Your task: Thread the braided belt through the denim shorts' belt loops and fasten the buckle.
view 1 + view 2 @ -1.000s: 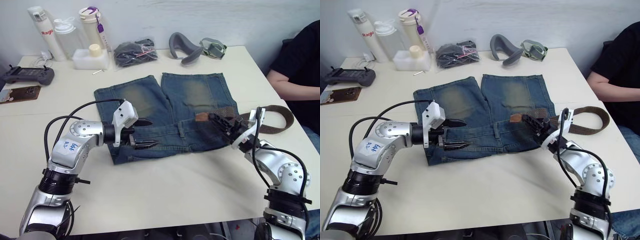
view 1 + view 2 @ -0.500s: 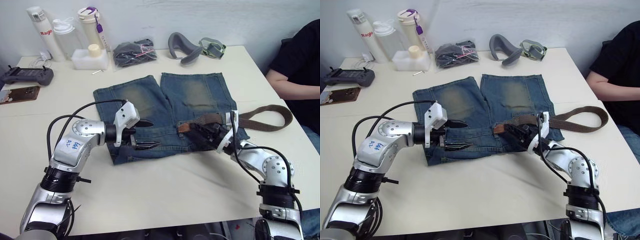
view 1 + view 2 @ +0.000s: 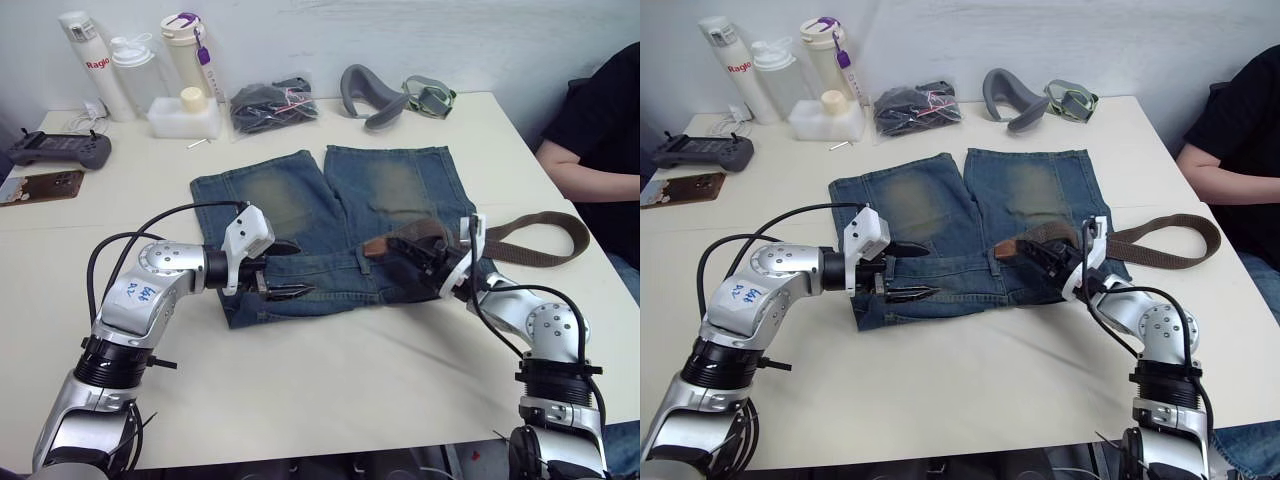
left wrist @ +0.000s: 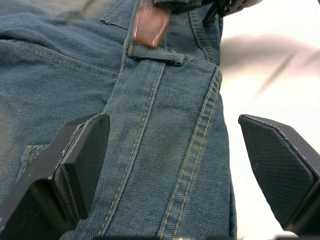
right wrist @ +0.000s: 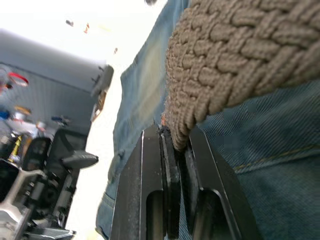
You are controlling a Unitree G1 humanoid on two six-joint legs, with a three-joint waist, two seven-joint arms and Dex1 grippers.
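Denim shorts (image 3: 330,225) flat on counter (image 3: 330,390). R gripper (image 3: 408,258) jaws clamped on braided belt (image 3: 520,235) over waistband. L gripper (image 3: 285,270) jaws wide open, empty, at waistband.

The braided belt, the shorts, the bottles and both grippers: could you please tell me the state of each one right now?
braided belt: clamped near its tan tip, lying over the waistband, tail looping off onto the table.
denim shorts: spread flat on the table.
left gripper: open, over the waistband.
right gripper: shut on the belt.
three bottles: upright, lids closed.
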